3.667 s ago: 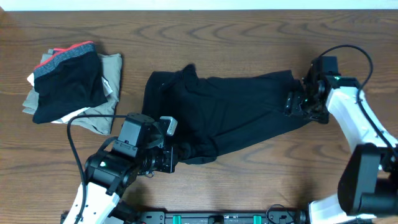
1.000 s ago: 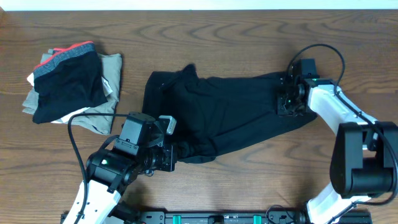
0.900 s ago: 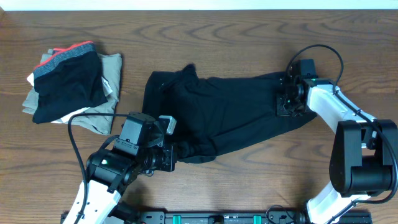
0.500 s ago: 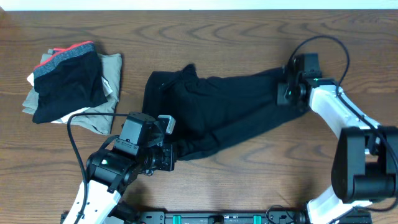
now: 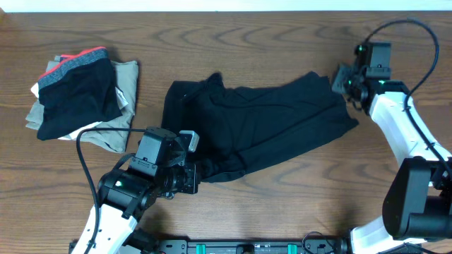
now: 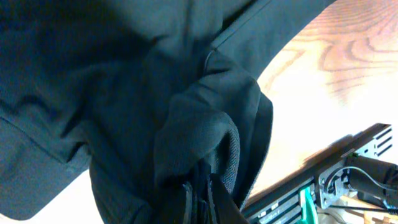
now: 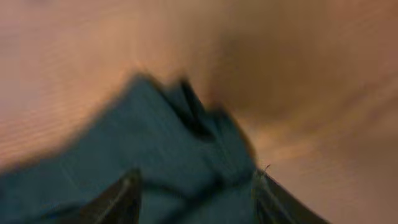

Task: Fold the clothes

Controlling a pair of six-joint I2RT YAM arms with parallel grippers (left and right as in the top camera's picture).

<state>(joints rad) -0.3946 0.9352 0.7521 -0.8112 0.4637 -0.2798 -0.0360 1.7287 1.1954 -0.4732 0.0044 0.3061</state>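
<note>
The clothes [image 5: 268, 123], a long black garment of soft fabric, lie loosely spread across the middle of the counter [image 5: 247, 35]. They run from a bunched, wrinkled end left of centre out toward the right edge. That bunched end is heaped on itself, while the right end lies flatter and comes to a point toward the near-right.

The left pincer [image 5: 200, 171] sits at the garment's near edge, toward the near-left corner of the counter. In the left wrist view the left pincer [image 6: 200, 186] is closed tight on a rolled fold of the clothes [image 6: 124, 93], which bulges up just above the fingertips. Bare counter [image 6: 336, 68] shows beyond the cloth.

The right pincer [image 5: 344, 79] is over the far tip of the garment's right end, toward the far-right corner. The right wrist view is blurred. There the fingers [image 7: 118, 202] of the right pincer [image 7: 196, 177] stand wide apart, with the peaked end of the clothes [image 7: 155, 137] seen between them. Nothing is gripped, and whether the tips touch the cloth cannot be told.

Near the left edge, toward the far-left corner and well apart from the clothes, lies a pile of folded garments [image 5: 78, 92]. A black garment with a grey band and red-orange trim lies on top of khaki ones.
</note>
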